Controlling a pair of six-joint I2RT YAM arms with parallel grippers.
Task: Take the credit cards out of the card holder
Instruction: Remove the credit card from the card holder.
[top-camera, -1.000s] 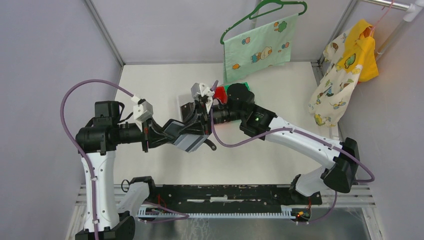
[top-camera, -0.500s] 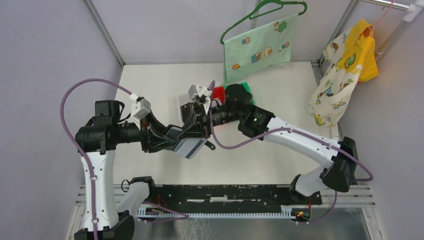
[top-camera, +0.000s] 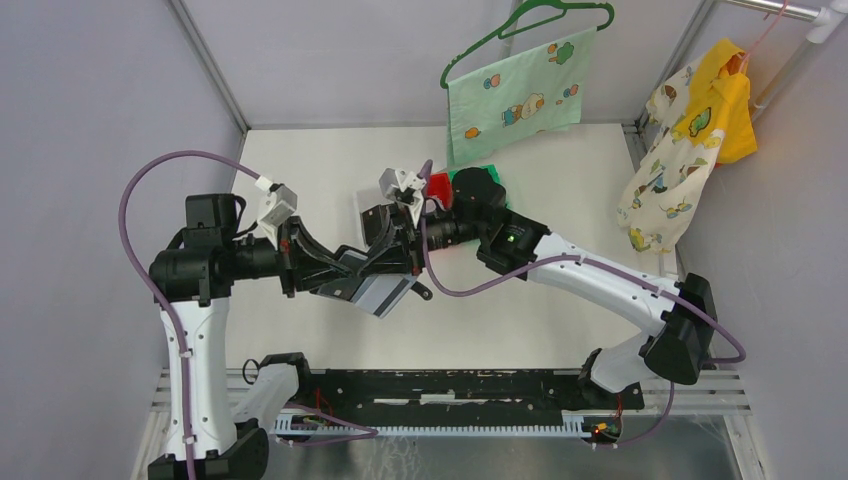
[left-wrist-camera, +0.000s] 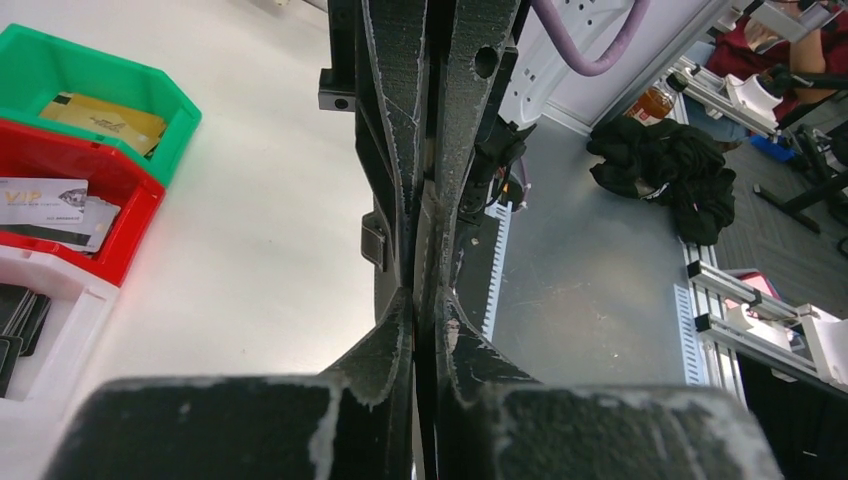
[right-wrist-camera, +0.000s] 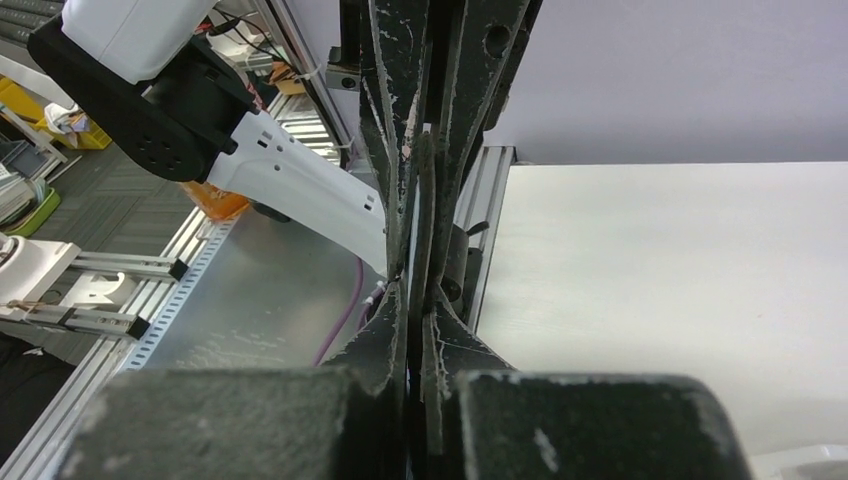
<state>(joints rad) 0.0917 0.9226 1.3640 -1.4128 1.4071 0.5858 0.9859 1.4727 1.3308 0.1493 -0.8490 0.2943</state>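
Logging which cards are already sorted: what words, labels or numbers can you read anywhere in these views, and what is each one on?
"VIP": on the whitish-grey plastic card lying in the red plastic bin.
Finer print on that same card: too blurred to read.
Small dark print on the tan-gold plastic card in the green plastic bin: too small to read.
Nothing else is legible in any view.

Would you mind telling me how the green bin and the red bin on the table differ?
The green bin holds tan-gold cards, while the red bin holds whitish-grey cards, one printed VIP. In the left wrist view the green bin sits farther from the camera, and the red bin sits nearer, next to a white bin. Both are open plastic bins standing side by side.
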